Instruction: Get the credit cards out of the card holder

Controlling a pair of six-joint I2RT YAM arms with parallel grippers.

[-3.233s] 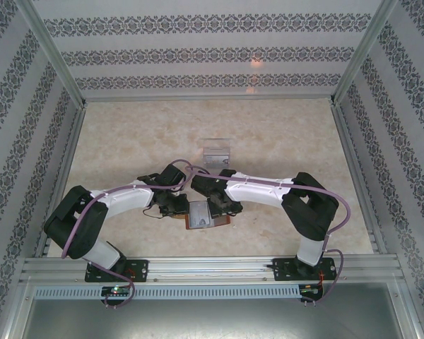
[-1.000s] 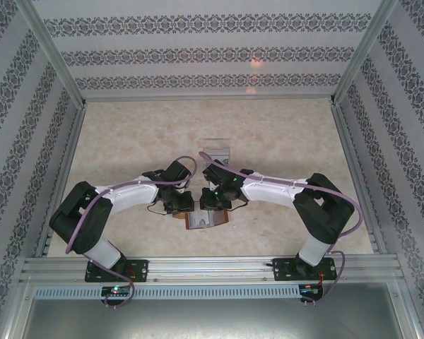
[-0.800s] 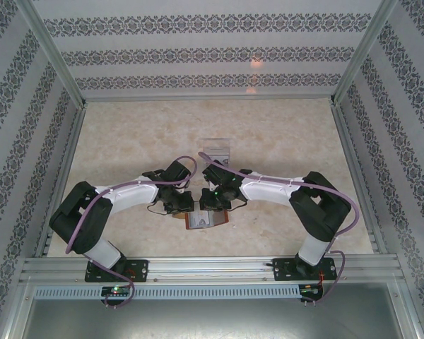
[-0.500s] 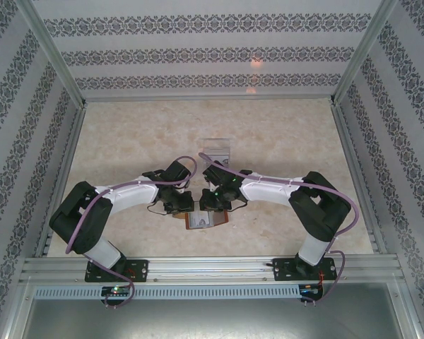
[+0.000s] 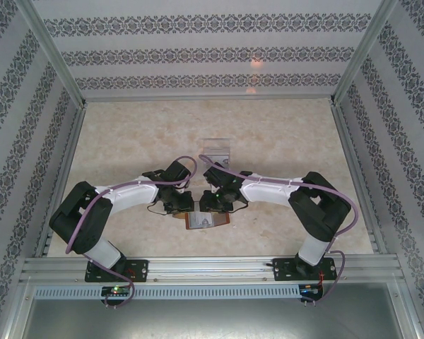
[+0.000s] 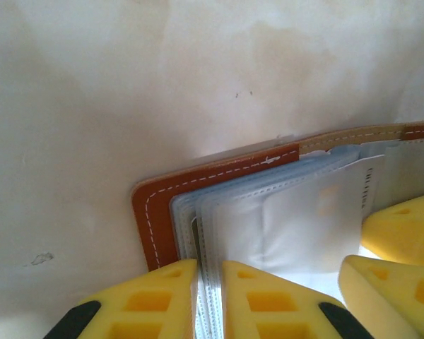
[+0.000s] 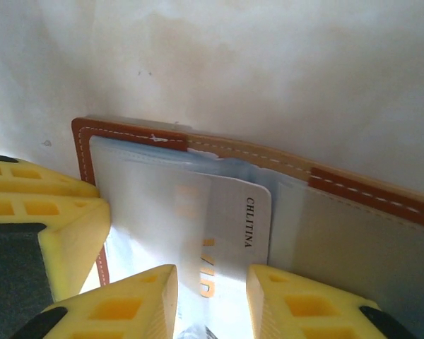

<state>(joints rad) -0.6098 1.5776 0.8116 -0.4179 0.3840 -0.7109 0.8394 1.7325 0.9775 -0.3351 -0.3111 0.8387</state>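
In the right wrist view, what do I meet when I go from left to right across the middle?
left claw's finger → pale sleeves → credit card → card holder's grey inner panel

The marbled table point(image 5: 283, 141) bears the card holder point(image 5: 208, 221) and a clear box point(image 5: 216, 150).

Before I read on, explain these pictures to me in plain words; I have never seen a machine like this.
These are two robot arms bolted at the near edge of a table. Each ends in a two-finger gripper with yellow fingers. The wide picture comes from a fixed camera above and behind the arms. The two close-ups come from cameras on the wrists. On the table lie an opened brown leather card holder and, farther back, a small clear box. The left gripper pinches the holder's grey-blue pockets. The right gripper stands open, with a pale credit card lying in its gap.
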